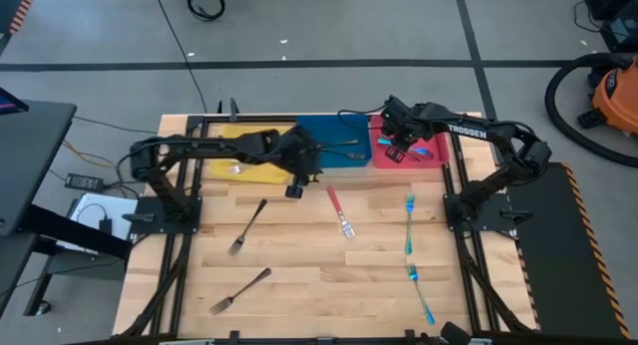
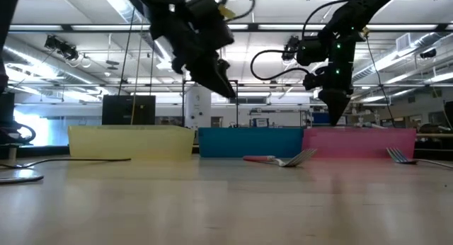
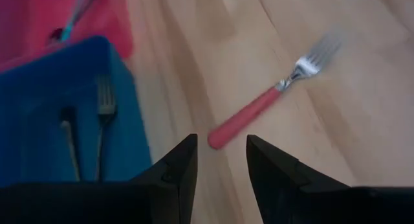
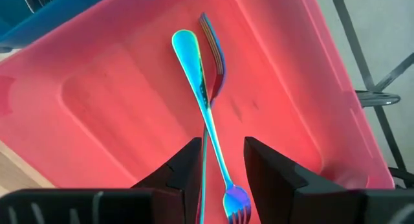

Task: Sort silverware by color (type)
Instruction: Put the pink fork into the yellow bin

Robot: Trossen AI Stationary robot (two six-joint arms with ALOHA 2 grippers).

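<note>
Silverware: forks lie scattered on the wooden tabletop [image 1: 299, 285] and in three bins along its far edge.
Red-handled fork [image 1: 339, 212]: flat on the tabletop near the middle, just in front of the blue bin, handle toward the bins, tines toward the near edge.
Teal forks on the tabletop: one [image 1: 409, 223] toward the right edge, another [image 1: 420, 292] close to the near right corner, both lying roughly parallel to that edge.
Dark grey forks on the tabletop: one [image 1: 247, 226] left of the middle, one [image 1: 239, 290] nearer the near edge, both lying slantwise.
Yellow bin [image 1: 239, 152]: at the far edge, leftmost of the three, largely covered by the left arm.
Blue bin [image 1: 339, 141]: in the middle of the row; two dark grey forks [image 3: 103, 114] lie in it.
Red bin [image 4: 129, 101]: at the right end of the row; two teal utensils [image 4: 207, 104] lie crossed on its floor.
Left gripper [image 1: 296, 180]: in the air at the blue bin's near edge, just beside the handle end of the red-handled fork; fingers [image 3: 181, 162] spread, nothing between them.
Right gripper [image 1: 394, 146]: raised above the red bin, over the crossed teal utensils; fingers [image 4: 272, 162] spread, nothing between them.
Low view: both grippers hang clear above the bins.
</note>
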